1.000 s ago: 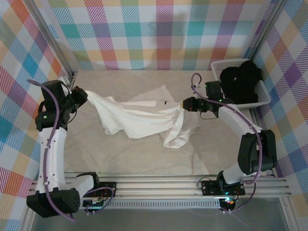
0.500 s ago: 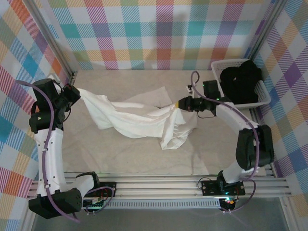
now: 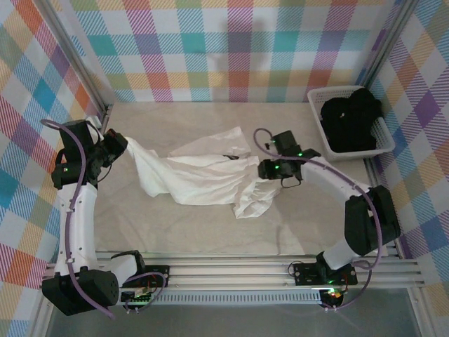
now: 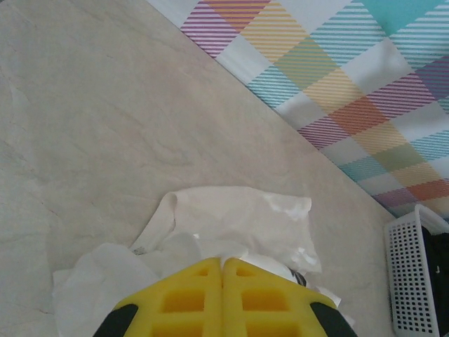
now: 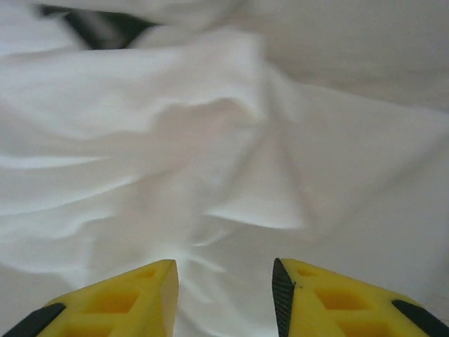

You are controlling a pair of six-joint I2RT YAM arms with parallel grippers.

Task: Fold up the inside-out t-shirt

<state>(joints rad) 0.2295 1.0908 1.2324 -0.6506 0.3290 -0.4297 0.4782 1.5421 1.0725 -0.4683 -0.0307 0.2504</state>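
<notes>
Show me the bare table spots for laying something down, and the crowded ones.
Free: the near strip between the t-shirt and the front rail, and the far strip along the back wall. Crowded: the middle under the t-shirt, and the basket corner.

From above we overlooked the whole table. Our left wrist camera faced across it toward the basket, and our right sat close over the t-shirt, which all views shared.

White basket at far right corner; black garment inside it; plaid walls.
</notes>
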